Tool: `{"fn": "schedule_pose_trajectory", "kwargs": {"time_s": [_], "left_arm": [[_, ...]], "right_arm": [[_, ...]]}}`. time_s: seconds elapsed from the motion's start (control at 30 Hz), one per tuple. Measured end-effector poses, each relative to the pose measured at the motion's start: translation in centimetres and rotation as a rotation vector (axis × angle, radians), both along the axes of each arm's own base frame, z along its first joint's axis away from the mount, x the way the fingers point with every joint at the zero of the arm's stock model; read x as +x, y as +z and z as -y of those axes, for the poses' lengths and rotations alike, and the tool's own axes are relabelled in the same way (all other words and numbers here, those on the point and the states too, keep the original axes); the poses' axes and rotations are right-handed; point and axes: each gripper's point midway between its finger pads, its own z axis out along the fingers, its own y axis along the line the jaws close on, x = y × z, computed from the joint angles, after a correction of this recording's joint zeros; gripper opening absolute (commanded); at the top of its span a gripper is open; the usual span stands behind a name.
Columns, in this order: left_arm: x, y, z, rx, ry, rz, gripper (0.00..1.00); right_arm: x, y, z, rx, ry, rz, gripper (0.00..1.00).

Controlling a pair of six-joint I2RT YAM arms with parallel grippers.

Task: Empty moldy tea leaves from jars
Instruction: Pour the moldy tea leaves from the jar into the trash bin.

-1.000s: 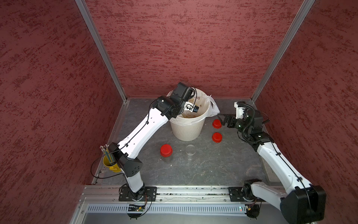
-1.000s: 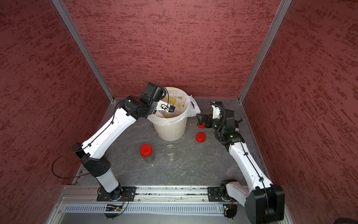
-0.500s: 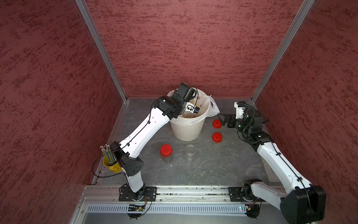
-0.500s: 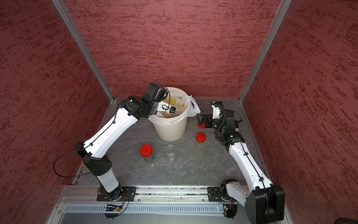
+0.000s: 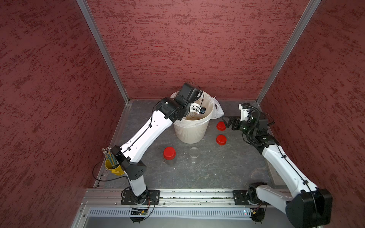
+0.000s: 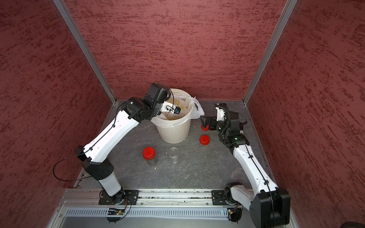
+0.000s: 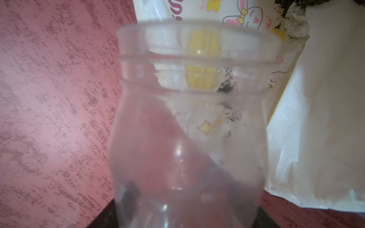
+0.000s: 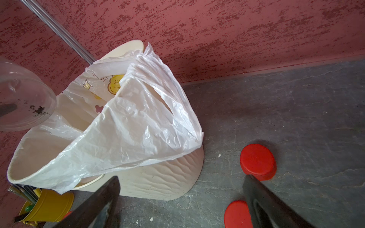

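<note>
- Three jars: the held jar, blurred, is tipped mouth-first over the bin, with only a few tea leaf specks clinging inside. The capped jar, contents hard to make out, and the open jar stand on the worktop.
- Left fingers pinch the held jar, almost wholly hidden behind it.
- Right fingers are spread wide beside two loose red caps, one partly cut off in the right wrist view.

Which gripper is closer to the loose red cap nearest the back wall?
Right. The right gripper hovers open right beside that cap; the left gripper is farther off over the bin, gripping an uncapped jar.
</note>
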Motion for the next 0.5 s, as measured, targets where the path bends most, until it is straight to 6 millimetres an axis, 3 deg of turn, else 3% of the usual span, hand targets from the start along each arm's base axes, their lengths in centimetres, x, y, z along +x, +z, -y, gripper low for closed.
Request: {"fn": "schedule_pose_trajectory", "kwargs": {"time_s": [0.17, 0.4, 0.5], "left_arm": [[0.3, -1.3, -0.7, 0.024, 0.017, -0.025, 0.67], [0.7, -0.5, -0.1, -0.029, 0.001, 0.014, 0.67], [0.5, -0.9, -0.7, -0.084, -0.010, 0.017, 0.67]], "right_arm": [[0.0, 0.0, -0.1, 0.004, 0.004, -0.002, 0.99], [-0.2, 0.1, -0.4, 0.011, 0.023, -0.001, 0.99], [-0.5, 0.5, -0.7, 0.021, 0.045, 0.009, 0.99]]}}
